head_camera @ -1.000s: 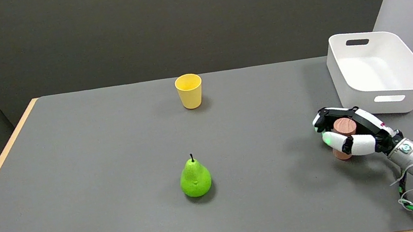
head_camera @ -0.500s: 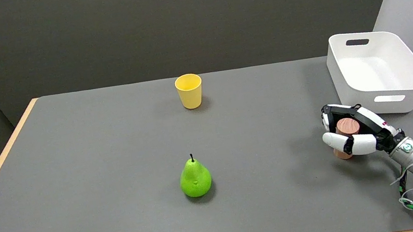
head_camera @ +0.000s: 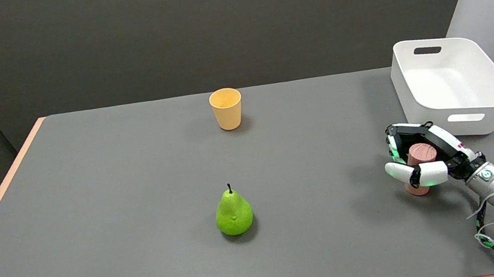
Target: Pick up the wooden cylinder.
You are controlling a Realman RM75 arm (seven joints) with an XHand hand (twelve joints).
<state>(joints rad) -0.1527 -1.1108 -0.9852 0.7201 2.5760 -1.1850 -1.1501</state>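
Your grey table carries 4 things.

Its top is grey with a light wooden edge along the left and near sides. From the table's middle, the yellow cup stands upright at 12 o'clock, toward the far edge. The green pear stands stem up at 6 o'clock, well apart from the cup. The white bin sits at 2 o'clock by the right edge. At 4 o'clock, near the bin, the wooden cylinder tilts; whether its lower end touches the top, you cannot tell.
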